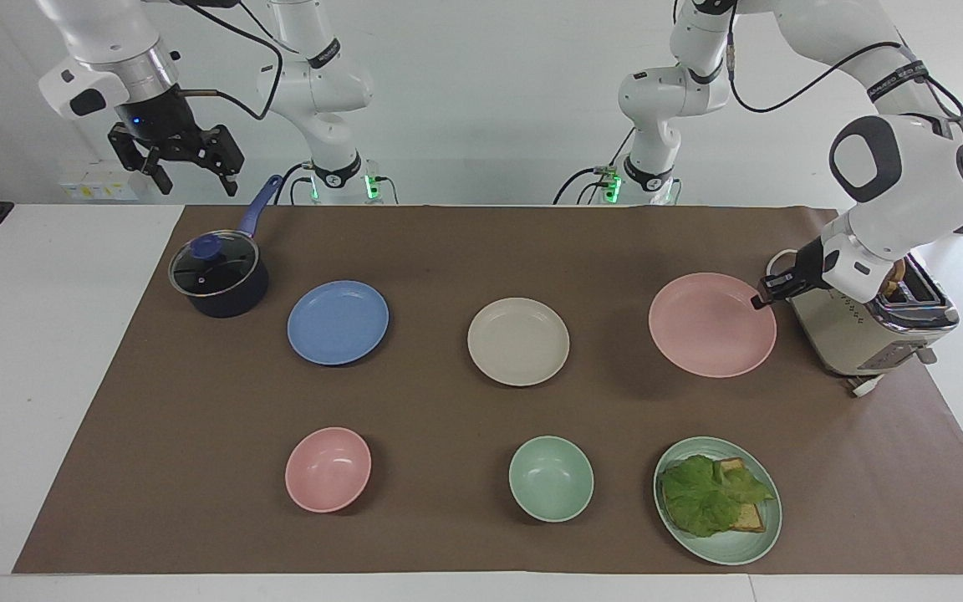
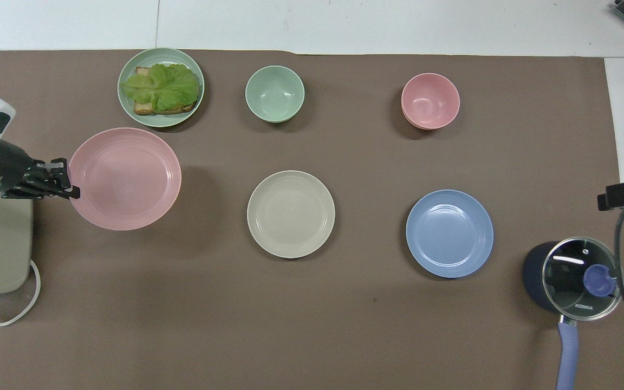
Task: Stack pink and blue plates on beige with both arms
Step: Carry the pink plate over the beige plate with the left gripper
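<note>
The pink plate (image 1: 711, 335) (image 2: 124, 178) hangs level in the air over the mat at the left arm's end, its shadow on the mat below. My left gripper (image 1: 764, 300) (image 2: 69, 183) is shut on its rim, on the side toward the toaster. The beige plate (image 1: 518, 341) (image 2: 291, 214) lies at the mat's middle. The blue plate (image 1: 338, 322) (image 2: 449, 233) lies toward the right arm's end, beside the pot. My right gripper (image 1: 187, 161) hangs open, high over the mat's edge by the pot, and waits.
A beige-and-chrome toaster (image 1: 874, 330) stands just beside the left gripper. A lidded dark pot (image 1: 218, 275) sits near the blue plate. Farther from the robots lie a pink bowl (image 1: 328, 469), a green bowl (image 1: 551, 478) and a green plate (image 1: 716, 500) with toast and lettuce.
</note>
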Robot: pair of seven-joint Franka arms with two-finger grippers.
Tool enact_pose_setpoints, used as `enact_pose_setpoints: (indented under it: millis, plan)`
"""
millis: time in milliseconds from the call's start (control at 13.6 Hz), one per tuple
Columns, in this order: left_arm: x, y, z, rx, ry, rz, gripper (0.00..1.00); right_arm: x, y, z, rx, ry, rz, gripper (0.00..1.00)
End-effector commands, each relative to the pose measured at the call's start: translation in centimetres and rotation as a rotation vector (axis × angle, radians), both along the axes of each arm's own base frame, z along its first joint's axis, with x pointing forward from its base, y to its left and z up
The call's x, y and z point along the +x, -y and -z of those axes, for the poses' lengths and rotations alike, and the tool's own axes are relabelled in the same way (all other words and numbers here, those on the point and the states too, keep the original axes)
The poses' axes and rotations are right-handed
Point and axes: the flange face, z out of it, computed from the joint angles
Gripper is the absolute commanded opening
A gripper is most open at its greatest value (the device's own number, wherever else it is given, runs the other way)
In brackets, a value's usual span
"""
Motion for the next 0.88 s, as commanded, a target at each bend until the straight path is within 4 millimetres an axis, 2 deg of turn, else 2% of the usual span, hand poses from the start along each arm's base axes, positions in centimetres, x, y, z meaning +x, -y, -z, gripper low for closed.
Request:
enact_pose_setpoints:
  millis: [0,74,294,515,662,809]
  plan:
    - [-0.7,4.4,0.0,-0.083,-0.007,0.035,0.00,-0.4,0.0,-0.4,0.006,-0.006,-0.019,1.00]
    - [-0.9,5.8,0.1,-0.094,-0.006,0.043,0.00,-0.4,0.0,-0.4,0.005,-0.006,-0.019,1.00]
    - [-1.5,13.6,0.1,-0.084,0.014,0.058,0.00,-0.4,0.0,-0.4,0.006,-0.006,-0.019,1.00]
    - [-3.3,20.2,0.1,-0.075,0.023,0.022,0.00,-0.4,0.0,-0.4,0.005,-0.006,-0.019,1.00]
    - [-4.5,24.1,2.2,-0.062,0.029,0.005,0.00,-0.4,0.0,-0.4,0.006,-0.006,-0.019,1.00]
    - [-5.8,26.0,5.3,-0.049,0.049,0.002,0.00,-0.4,0.0,-0.4,0.005,-0.006,-0.019,1.00]
